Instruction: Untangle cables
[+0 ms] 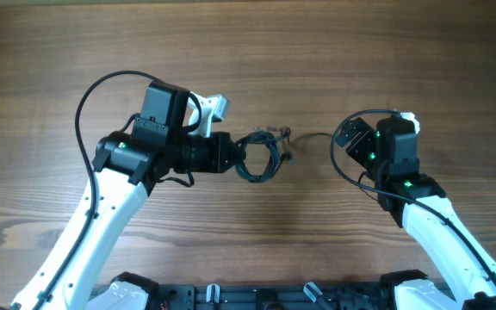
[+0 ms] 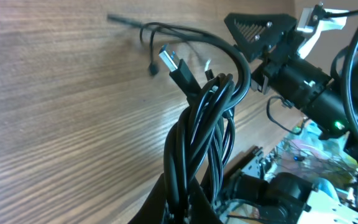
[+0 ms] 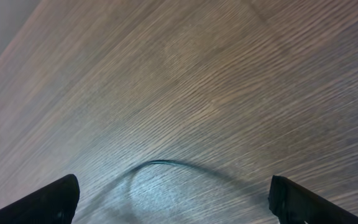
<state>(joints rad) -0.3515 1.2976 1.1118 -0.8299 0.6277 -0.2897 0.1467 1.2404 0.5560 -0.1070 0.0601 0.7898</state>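
Step in hand, as judged: separating one lead from the cable bundle.

The bundle lies near the centre of the counter. A loose strand runs from it toward 3 o'clock.

Left hand: clamped on the twisted lower end of the bundle, which it holds raised. A USB plug stands free at the top.

Right hand: fingers wide apart, holding nothing. It hangs over the strand, which curves across the counter between them without contact.

Recommended practice:
- Lower the right hand squarely over the strand and close on that single lead.
- Draw toward 3 o'clock slowly while the left hand anchors the bundle.
- Stop if the loops tighten.
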